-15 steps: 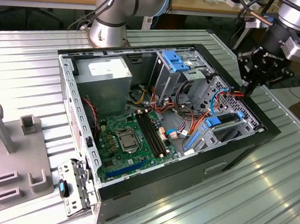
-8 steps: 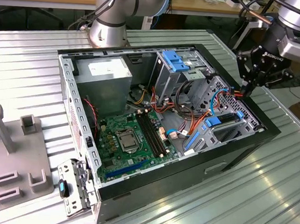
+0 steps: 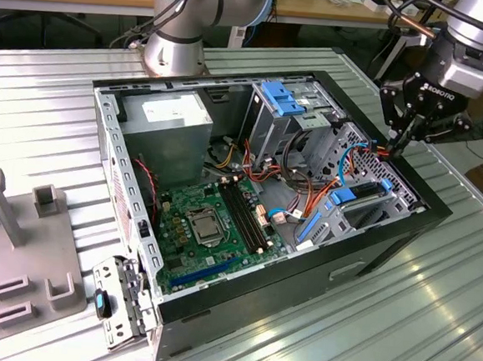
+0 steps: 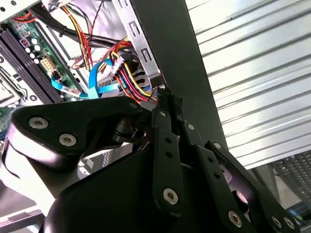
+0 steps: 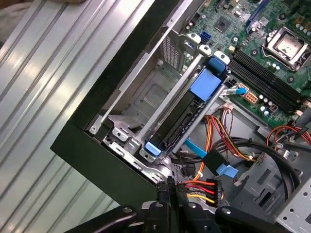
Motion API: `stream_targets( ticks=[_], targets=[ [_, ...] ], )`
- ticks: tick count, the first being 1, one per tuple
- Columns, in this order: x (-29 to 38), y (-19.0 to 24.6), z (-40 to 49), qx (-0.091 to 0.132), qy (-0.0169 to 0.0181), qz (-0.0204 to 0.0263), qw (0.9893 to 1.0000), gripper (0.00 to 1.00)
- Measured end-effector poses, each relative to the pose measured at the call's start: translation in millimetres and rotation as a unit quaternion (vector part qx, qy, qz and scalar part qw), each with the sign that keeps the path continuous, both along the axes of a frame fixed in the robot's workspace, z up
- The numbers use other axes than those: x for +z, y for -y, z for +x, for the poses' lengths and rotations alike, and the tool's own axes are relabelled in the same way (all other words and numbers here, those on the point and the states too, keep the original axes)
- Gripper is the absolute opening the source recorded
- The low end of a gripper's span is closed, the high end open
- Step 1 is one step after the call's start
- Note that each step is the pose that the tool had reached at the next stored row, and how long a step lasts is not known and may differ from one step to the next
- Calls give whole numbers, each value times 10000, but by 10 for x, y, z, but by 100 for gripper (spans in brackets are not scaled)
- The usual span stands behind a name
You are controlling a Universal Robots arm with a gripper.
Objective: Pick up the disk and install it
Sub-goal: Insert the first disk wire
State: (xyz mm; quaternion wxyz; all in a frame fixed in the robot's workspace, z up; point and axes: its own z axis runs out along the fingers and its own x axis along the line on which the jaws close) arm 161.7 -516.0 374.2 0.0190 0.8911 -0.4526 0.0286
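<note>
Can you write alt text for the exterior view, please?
A robot arm's gripper reaches into an open computer case at the exterior view's right, among coloured cables. The case lies on a ribbed metal table, its green motherboard exposed.

Table [image 3: 39,89]: ribbed silver metal.
Middle: open black computer case [image 3: 361,257], lying on its side.
Exterior view's left: grey fixture plate [image 3: 8,271] with upright blocks.

Dark-grey disk [image 5: 179,119] in its blue carrier, seated edge-on inside the metal drive cage [image 5: 146,94]
</note>
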Motion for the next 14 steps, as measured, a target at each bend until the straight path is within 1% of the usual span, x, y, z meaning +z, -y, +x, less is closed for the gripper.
stream_targets(
  ticks=[2, 4, 7, 8, 11, 13, 14],
  targets=[
    [-1, 0, -2, -186, 0, 1, 9998, 16],
    [-1, 0, -7, -342, 0, 0, 9994, 16],
    [-1, 0, -10, -512, 0, 0, 9987, 16],
    [-1, 0, -21, -592, 0, 0, 9982, 16],
    [-1, 0, -54, -656, 0, 1, 9978, 16],
    [-1, 0, -80, -749, 0, 0, 9972, 16],
    [-1, 0, -87, -812, 0, 0, 9967, 16]
  ],
)
